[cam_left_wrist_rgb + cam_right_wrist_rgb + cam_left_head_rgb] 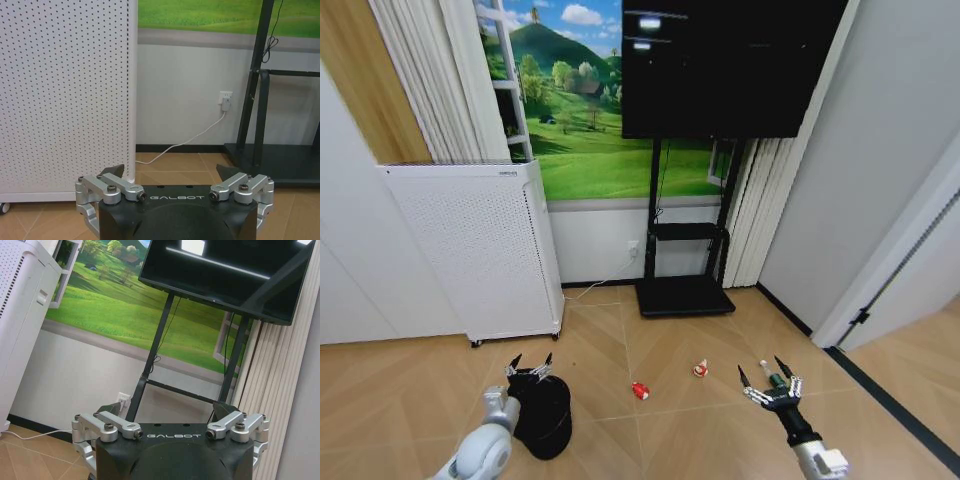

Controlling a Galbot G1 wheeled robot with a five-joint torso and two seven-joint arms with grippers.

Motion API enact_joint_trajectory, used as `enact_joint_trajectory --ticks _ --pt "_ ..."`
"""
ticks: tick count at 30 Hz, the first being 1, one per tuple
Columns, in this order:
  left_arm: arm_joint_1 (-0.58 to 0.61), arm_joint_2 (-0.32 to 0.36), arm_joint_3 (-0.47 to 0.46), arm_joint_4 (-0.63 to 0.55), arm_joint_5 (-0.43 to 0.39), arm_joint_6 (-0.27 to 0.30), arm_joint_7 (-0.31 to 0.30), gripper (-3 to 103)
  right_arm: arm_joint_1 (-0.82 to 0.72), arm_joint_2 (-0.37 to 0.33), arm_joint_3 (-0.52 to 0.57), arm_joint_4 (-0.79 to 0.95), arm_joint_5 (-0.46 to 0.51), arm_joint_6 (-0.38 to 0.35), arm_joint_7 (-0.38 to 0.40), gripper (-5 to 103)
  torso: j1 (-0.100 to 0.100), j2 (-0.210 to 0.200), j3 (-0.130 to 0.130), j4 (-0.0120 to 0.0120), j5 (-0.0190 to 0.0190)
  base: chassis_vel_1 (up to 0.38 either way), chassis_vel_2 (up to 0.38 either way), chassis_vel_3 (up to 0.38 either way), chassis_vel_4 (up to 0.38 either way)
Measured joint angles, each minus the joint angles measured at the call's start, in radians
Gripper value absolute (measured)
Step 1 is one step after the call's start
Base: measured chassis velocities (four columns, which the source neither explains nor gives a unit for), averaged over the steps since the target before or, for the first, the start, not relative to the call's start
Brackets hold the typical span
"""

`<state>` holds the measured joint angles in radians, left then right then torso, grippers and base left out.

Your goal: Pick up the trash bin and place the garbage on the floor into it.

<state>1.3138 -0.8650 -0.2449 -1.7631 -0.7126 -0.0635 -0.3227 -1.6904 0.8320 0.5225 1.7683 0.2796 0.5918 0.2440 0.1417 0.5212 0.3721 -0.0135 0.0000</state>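
The black trash bin (548, 418) stands on the herringbone floor (650, 440) at the lower left. My left gripper (528, 366) hovers open at the bin's far rim, its arm partly covering the bin. In the left wrist view the left gripper (172, 172) holds nothing. Two red-and-white pieces of garbage lie on the floor: one (640, 390) in the middle, another (700, 369) further right. A small bottle with green (773, 380) shows right at my open right gripper (767, 374). The right wrist view shows the right gripper (165, 409) with nothing between its fingers.
A white perforated cabinet (470, 250) on wheels stands just behind the bin. A black TV stand (685, 295) with a hanging black cable sits against the back wall. A door frame and dark floor strip (890, 405) run along the right.
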Motion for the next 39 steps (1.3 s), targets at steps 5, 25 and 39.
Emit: enact_joint_trajectory --ticks 5,25,39 --pt "0.003 0.0 0.002 -0.002 0.002 0.0 0.0 100 0.003 -0.002 -0.002 0.001 0.004 0.001 -0.006 100 -0.008 -0.02 -0.012 0.0001 0.0 0.0 0.0 0.0 0.0" --pt "0.043 -0.011 -0.006 -0.012 0.011 0.001 -0.006 100 -0.001 0.015 -0.017 -0.007 -0.013 0.01 -0.02 100 -0.042 -0.109 -0.067 0.0001 0.0 0.0 0.0 0.0 0.0" --pt "0.12 -0.015 -0.057 -0.021 0.011 -0.004 -0.021 100 0.054 0.024 -0.081 -0.038 -0.022 0.019 -0.035 100 -0.062 -0.165 -0.103 0.0 -0.0001 0.0 0.0 0.0 0.0"
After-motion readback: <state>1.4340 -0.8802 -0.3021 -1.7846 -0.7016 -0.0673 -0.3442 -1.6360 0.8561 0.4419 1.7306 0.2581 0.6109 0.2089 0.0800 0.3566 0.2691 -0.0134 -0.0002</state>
